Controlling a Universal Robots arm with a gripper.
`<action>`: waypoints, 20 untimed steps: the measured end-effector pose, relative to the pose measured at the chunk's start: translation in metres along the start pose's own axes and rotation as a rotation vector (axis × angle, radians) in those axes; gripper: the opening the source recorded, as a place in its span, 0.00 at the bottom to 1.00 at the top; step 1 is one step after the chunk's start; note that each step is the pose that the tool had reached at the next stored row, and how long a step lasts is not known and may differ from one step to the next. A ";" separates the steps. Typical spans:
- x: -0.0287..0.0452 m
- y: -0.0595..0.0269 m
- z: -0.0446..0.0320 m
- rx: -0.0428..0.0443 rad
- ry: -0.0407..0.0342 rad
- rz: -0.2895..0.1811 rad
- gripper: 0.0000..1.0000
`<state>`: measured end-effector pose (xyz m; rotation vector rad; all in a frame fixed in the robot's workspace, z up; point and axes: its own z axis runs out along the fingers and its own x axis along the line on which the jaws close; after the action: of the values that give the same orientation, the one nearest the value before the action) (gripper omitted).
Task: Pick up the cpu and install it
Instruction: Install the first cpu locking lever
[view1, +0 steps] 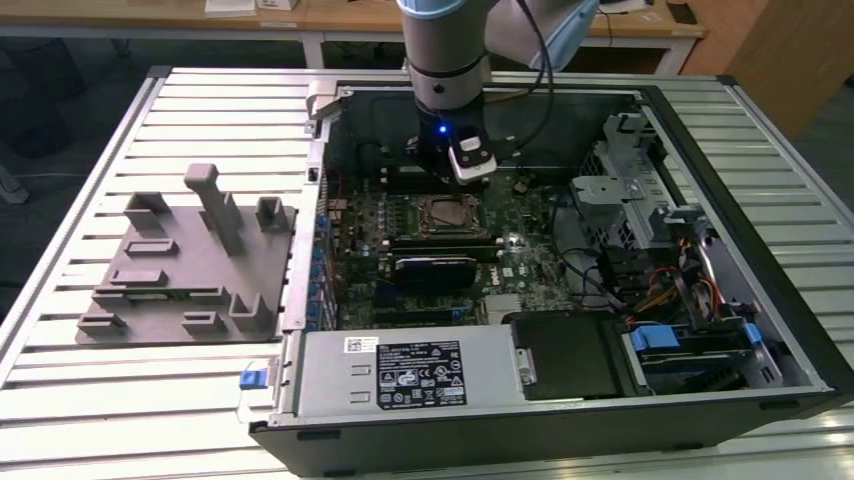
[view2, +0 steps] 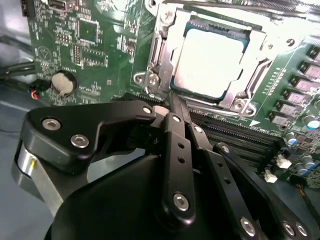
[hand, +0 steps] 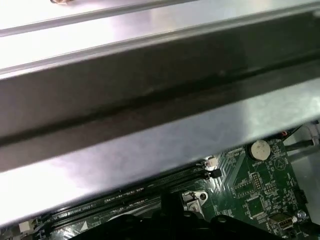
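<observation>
1. The cpu (view2: 210, 62) is seen seated in the socket frame (view2: 155, 75) on the motherboard (view2: 90, 40) — silver top up, lying flat.
2. In the second wrist view the gripper (view2: 172, 102) is held just beside the socket's corner; its jaws are pressed together with nothing between them.
3. In the exterior view the gripper (view1: 447, 185) hangs above the socket (view1: 445, 213) inside the open computer case (view1: 561, 400).
4. A grey holder block (view1: 187, 265) is set on the slatted table (view1: 80, 400) — well apart, at the exterior view's left.
</observation>
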<state>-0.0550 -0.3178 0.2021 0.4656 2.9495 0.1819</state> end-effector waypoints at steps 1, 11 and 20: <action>-0.0006 0.0002 0.0002 0.0051 0.0015 0.000 0.11; -0.0021 0.0006 0.0008 0.0476 0.0234 -0.003 0.11; -0.0032 0.0019 -0.0073 0.0484 0.0232 -0.003 0.11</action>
<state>-0.0526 -0.3178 0.2100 0.4687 2.9830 0.1165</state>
